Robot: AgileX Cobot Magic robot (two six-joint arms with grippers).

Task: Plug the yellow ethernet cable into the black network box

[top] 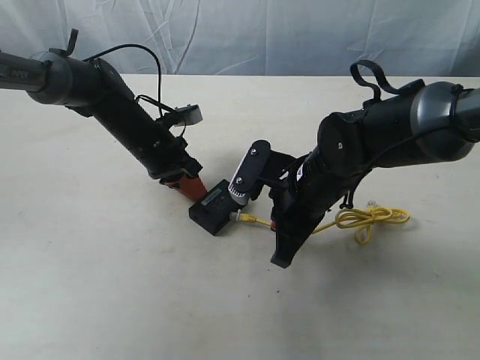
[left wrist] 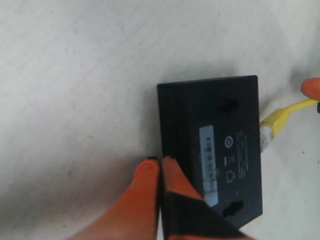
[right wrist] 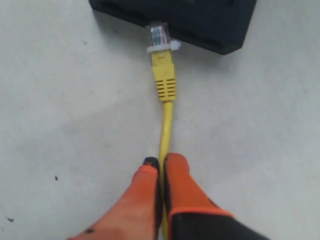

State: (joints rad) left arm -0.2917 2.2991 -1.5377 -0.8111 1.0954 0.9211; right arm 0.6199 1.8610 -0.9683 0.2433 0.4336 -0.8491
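The right hand (right wrist: 159, 162) pinches the cable (right wrist: 166, 115) behind its plug (right wrist: 159, 36), tip at the box's (right wrist: 210, 25) port; the left hand (left wrist: 160, 161), pressed together, rests against the box's opposite edge; seating likely needs a straight push.

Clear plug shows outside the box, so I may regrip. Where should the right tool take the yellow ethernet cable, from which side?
Probably the ribbed boot behind the clear plug, approached from the cord side, facing the black network box. It looks thicker than the thin yellow ethernet cable where the right tool pinches it, which could buckle.
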